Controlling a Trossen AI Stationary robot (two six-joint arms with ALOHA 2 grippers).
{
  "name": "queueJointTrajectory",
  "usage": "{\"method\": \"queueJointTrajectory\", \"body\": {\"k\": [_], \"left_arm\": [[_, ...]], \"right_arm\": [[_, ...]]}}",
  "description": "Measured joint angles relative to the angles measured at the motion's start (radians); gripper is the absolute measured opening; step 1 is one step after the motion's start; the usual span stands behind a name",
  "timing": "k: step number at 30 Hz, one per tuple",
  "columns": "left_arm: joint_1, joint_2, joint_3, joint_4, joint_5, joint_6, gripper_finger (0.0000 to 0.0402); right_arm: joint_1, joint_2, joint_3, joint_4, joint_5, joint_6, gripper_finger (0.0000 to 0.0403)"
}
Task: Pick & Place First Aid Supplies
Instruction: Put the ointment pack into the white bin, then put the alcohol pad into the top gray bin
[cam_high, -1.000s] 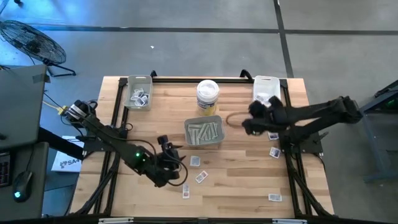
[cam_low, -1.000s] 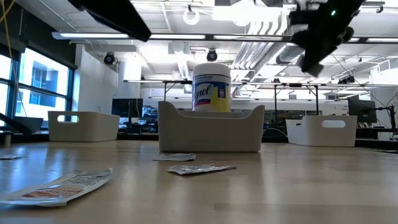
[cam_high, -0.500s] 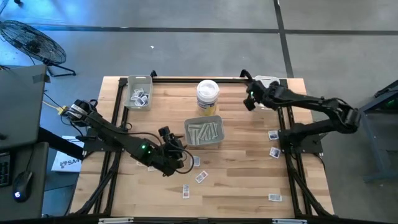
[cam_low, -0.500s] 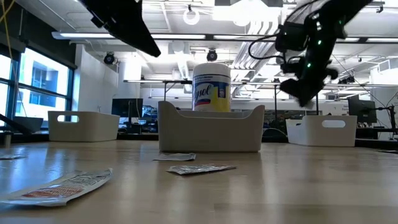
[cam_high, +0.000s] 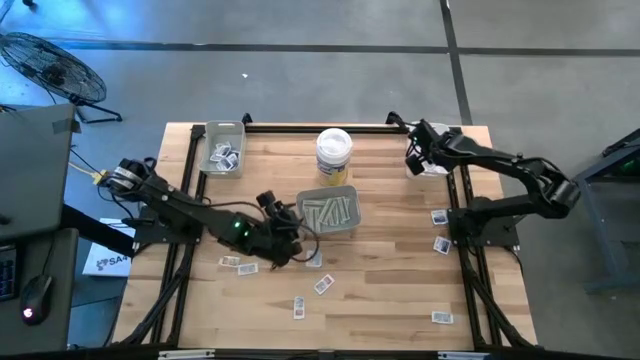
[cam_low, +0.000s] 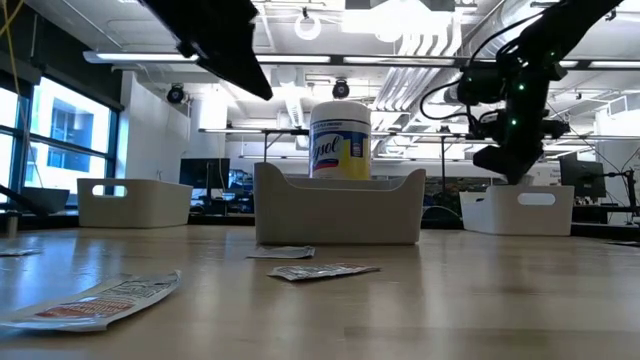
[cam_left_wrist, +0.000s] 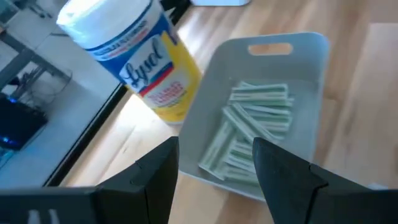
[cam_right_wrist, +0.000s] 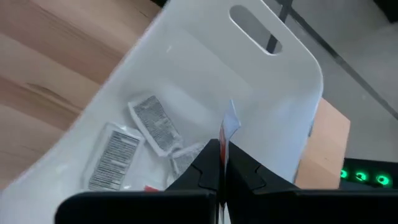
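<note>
The first aid supplies are small paper packets. Long pale strips fill the grey tray (cam_high: 328, 212) in the table's middle, and square packets (cam_right_wrist: 152, 124) lie in the white tray (cam_high: 436, 134) at the far right. Loose packets (cam_high: 322, 285) lie scattered on the wood. My right gripper (cam_high: 413, 160) hangs over the white tray, shut on a small packet (cam_right_wrist: 229, 123). My left gripper (cam_high: 287, 228) stands open at the grey tray's left end (cam_left_wrist: 205, 168), nothing between its fingers (cam_left_wrist: 158, 177). My right gripper pinches a small white packet with a red edge between its two fingers; only a corner (cam_right_wrist: 231, 119) sticks out past the fingertips. The fingers slant downward into the white tray. The packet is lifted clear above the packets on the tray's floor.
A tall white tub with a yellow label (cam_high: 334, 155) stands just beyond the grey tray. Another grey tray (cam_high: 223, 148) with square packets sits at the far left corner. More loose packets lie near the right edge (cam_high: 440, 244) and the near edge (cam_high: 441, 317).
My right gripper has swung from the table's middle right toward the far edge and sunk over the white tray, staying shut. My left gripper has moved toward the grey tray, staying open.
</note>
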Motion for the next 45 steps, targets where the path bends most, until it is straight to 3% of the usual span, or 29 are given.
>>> {"method": "queueJointTrajectory", "body": {"k": [9,18,31,45], "left_arm": [[0.110,0.000,0.000,0.005,0.056,0.026,0.0200],[0.113,0.000,0.000,0.005,0.082,0.025,0.0200],[0.113,0.001,0.000,0.116,0.082,0.039,0.0200],[0.112,0.001,0.000,0.154,0.174,0.049,0.0200]], "right_arm": [[-0.011,0.000,0.000,0.007,-0.034,-0.050,0.0045],[-0.003,0.000,0.001,0.076,-0.087,-0.010,0.0095],[0.072,0.000,0.001,0.101,0.091,0.212,0.0099],[0.129,0.000,0.002,0.115,0.066,0.218,0.0099]]}}
